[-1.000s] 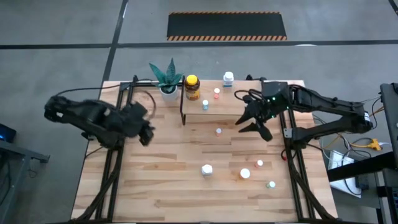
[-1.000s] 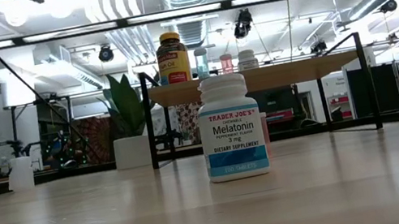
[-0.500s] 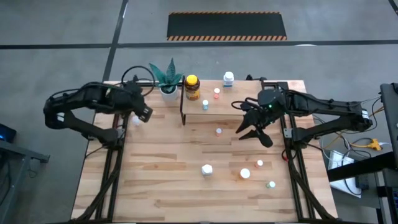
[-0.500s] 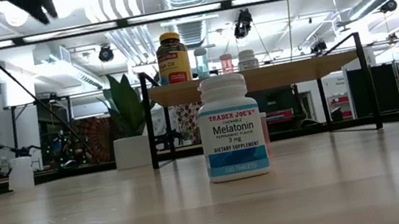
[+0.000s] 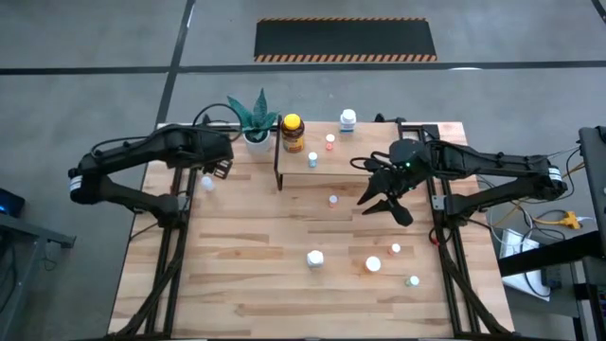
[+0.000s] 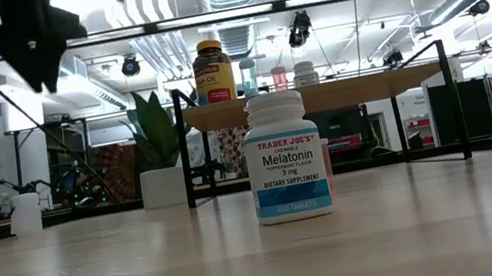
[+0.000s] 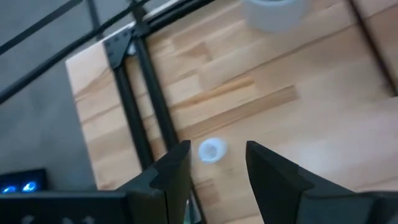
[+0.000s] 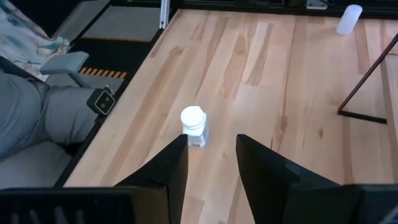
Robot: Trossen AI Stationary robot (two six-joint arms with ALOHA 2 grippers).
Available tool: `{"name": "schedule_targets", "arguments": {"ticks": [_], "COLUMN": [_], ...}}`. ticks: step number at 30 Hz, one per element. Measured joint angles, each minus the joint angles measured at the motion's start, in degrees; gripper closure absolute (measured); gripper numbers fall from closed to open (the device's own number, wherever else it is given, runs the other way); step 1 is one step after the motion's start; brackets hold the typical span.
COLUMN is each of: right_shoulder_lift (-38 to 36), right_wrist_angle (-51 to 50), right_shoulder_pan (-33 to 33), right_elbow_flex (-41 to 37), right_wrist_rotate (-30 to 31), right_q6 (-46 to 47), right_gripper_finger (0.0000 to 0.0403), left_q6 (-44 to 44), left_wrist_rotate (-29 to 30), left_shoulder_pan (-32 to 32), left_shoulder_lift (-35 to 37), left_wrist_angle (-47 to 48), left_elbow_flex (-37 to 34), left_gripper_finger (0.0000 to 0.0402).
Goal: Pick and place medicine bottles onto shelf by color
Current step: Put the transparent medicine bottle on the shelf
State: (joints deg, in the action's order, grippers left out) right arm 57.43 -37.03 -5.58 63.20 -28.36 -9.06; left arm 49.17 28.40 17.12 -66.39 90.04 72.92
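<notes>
The left gripper (image 5: pixel 220 167) hangs half open and empty above a small white bottle (image 5: pixel 206 183) near the table's left edge. The right gripper (image 5: pixel 383 196), also parted and empty, hovers beside the shelf (image 5: pixel 350 161), which carries 4 bottles.

Bright overhd lights, glare; left wrist blurry.

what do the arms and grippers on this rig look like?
Both arms are dark, near-black, jointed and slim, with thin black cables looping along them. The left gripper and right gripper each have two flat, angular black fingers. A small green light glows near the right arm's wrist. No other markings are readable.
</notes>
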Motion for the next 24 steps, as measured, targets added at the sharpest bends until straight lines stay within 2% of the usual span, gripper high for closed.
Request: {"name": "schedule_targets", "arguments": {"ticks": [13, 24], "right_shoulder_lift": [0.0, 0.0], "right_wrist_angle": [0.11, 0.08], "right_shoulder_pan": [0.0, 0.0], "right_elbow_flex": [0.0, 0.0], "right_wrist_rotate": [-0.03, -0.07], "right_q6": [-1.68, -2.23], "right_gripper_finger": [0.0277, 0.0275], "left_q6": [8.73, 11.58], "left_wrist_rotate": [-0.39, -1.05], "left_shoulder_pan": [3.57, 3.57], "left_shoulder_lift": [0.04, 0.09], "left_wrist_angle": [-1.31, -10.4], "left_elbow_flex": [-12.81, -18.85], "left_gripper_finger": [0.0265, 0.0265]}}
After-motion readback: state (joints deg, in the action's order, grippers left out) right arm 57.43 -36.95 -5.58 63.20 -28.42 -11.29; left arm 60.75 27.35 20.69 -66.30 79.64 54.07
